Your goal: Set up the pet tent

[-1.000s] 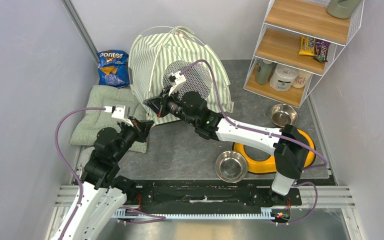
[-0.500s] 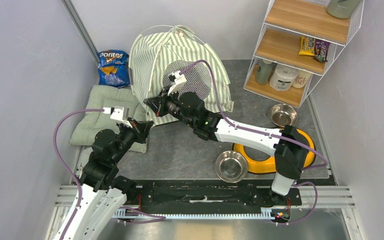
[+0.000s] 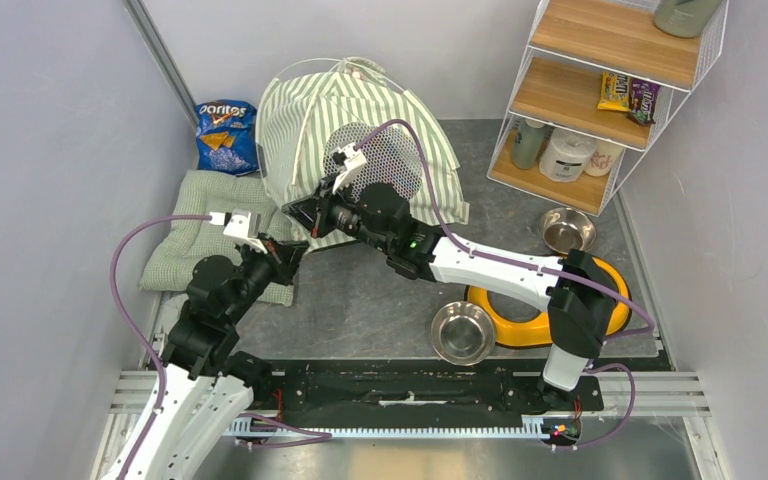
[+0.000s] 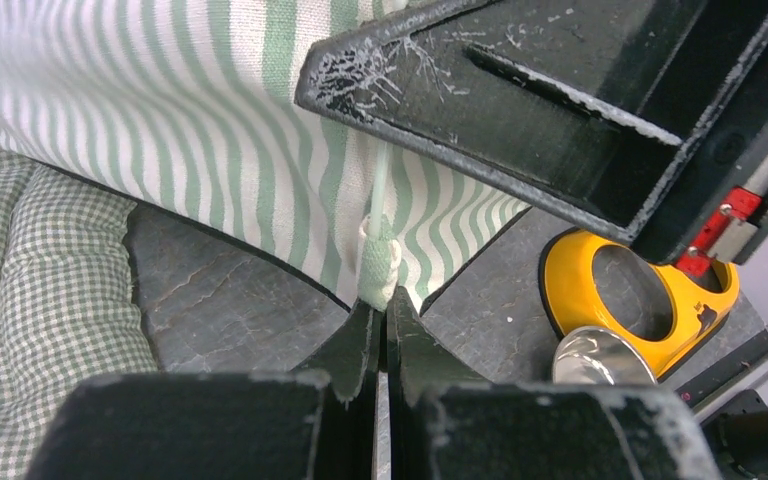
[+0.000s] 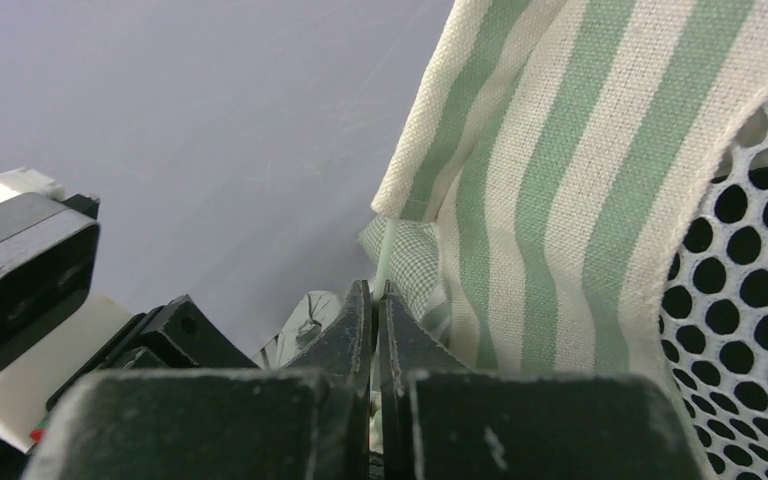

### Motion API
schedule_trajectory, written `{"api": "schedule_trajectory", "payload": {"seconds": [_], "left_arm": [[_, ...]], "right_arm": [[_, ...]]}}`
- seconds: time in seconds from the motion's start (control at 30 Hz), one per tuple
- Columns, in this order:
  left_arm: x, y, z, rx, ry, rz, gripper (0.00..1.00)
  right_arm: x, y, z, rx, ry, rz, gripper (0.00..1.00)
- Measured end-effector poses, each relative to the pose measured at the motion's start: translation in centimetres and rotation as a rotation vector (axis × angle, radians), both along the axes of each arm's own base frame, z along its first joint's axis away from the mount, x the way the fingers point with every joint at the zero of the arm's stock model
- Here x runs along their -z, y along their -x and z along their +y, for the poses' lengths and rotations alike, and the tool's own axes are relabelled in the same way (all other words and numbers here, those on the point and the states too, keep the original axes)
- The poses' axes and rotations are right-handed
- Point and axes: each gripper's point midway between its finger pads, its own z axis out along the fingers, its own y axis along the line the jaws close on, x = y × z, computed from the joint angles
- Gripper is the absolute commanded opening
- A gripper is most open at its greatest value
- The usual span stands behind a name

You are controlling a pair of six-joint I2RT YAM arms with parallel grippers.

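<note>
The pet tent (image 3: 305, 120), green-and-white striped with a white mesh panel (image 3: 390, 155), stands domed at the back of the table. At its front left corner both grippers meet. My left gripper (image 3: 295, 244) is shut on the tent's pale green corner tab (image 4: 378, 275), where a thin pole (image 4: 380, 190) enters it. Just above, my right gripper (image 3: 301, 212) is shut on that thin pole (image 5: 386, 245), beside the striped fabric (image 5: 560, 200) and mesh (image 5: 750, 270). The right gripper's black finger (image 4: 520, 110) fills the top of the left wrist view.
A pale green quilted cushion (image 3: 195, 235) lies left of the tent, a Doritos bag (image 3: 227, 135) behind it. A yellow double-bowl holder (image 3: 520, 320) and a steel bowl (image 3: 462, 332) lie front right, another bowl (image 3: 566, 229) by the wire shelf (image 3: 600, 90).
The tent's dome has hardly changed. My right gripper has shifted slightly left with the pole; the left gripper holds its place.
</note>
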Motion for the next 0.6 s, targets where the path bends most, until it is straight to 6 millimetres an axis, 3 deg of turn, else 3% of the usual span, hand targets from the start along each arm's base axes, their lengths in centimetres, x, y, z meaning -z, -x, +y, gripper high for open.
{"api": "schedule_trajectory", "payload": {"seconds": [0.27,0.6], "left_arm": [[0.3,-0.5,-0.2,-0.002,-0.006,0.013,0.02],[-0.4,0.0,0.1,0.004,-0.025,-0.031,0.02]], "right_arm": [[0.1,0.3,0.1,-0.047,0.005,-0.012,0.0],[0.6,-0.9,-0.5,0.063,0.029,0.004,0.0]]}}
